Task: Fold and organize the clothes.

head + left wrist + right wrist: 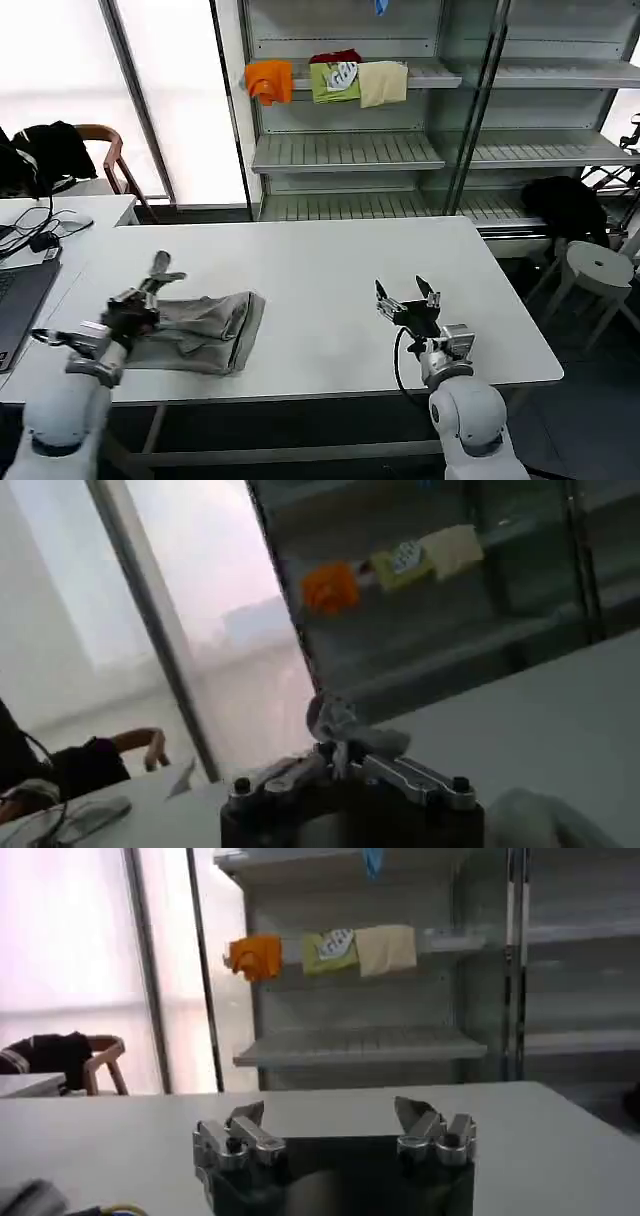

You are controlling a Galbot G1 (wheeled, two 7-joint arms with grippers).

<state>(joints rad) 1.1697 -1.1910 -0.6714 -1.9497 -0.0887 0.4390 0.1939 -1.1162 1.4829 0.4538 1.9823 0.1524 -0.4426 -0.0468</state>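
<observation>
Light grey cotton shirt (200, 330), bunched, on white table (330, 290) at our left. Left gripper (163, 272) pinching small loose grey scrap, clear of shirt; we're moving fast, about to let go. Right gripper (408, 294) spread wide, idle mid-table.

Lying bunched, the folded light grey cotton shirt (205, 328), its chest print and collar tucked out of sight and its near-left edge covered by the left gripper (160, 276). Blurring heavily in the left wrist view, a pale scrap of cloth (335, 720) between closed fingers; too soft to tell what it is. Being cut off by the picture's edge, the dark laptop (18, 300) on the side table.
</observation>
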